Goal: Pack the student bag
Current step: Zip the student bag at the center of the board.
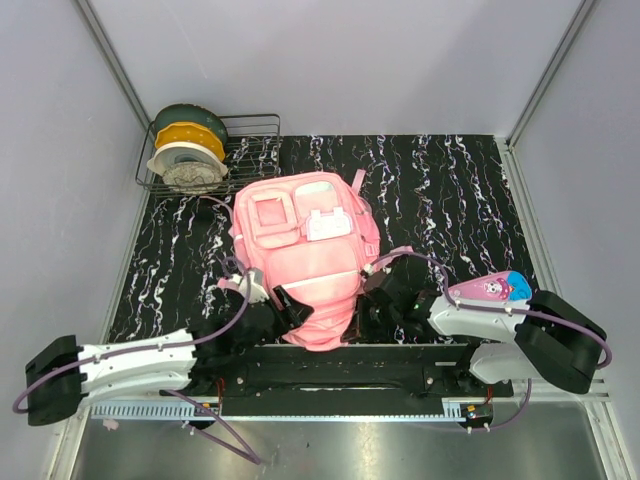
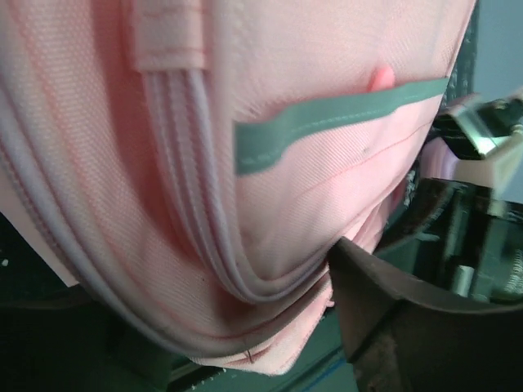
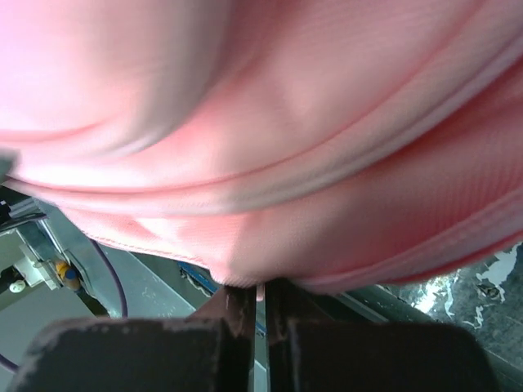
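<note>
The student bag (image 1: 310, 265) lies flat in the middle of the black marble-patterned table (image 1: 450, 200), front side up. Its pale mint patch (image 1: 318, 188) points toward the far wall, and its near end reaches the table's near edge, between the two arms.

The right end effector (image 1: 372, 290) sits at the bag's near right corner. In the right wrist view its two dark fingers (image 3: 237, 314) are clenched almost together on a thin fold of the bag's lower hem, and pink fabric (image 3: 245, 122) fills everything above them.

The left end effector (image 1: 283, 303) is against the bag's near left side. Its wrist camera shows two dark fingers, set apart, just beside the bottom seam of the bag (image 2: 327, 180), close to a grey-green strip (image 2: 327, 122) and a band of pale zipper piping (image 2: 188, 163). The fingers are wide open, so this one is not grasping.

A small pink-purple pencil case (image 1: 488, 290) with a blue end lies by the right arm's white link, well apart from the bag. At the table's far left corner stands a wire dish rack (image 1: 255, 150) holding green, yellow and white dishes (image 1: 188, 150) on edge — near the bag's far left corner.
</note>
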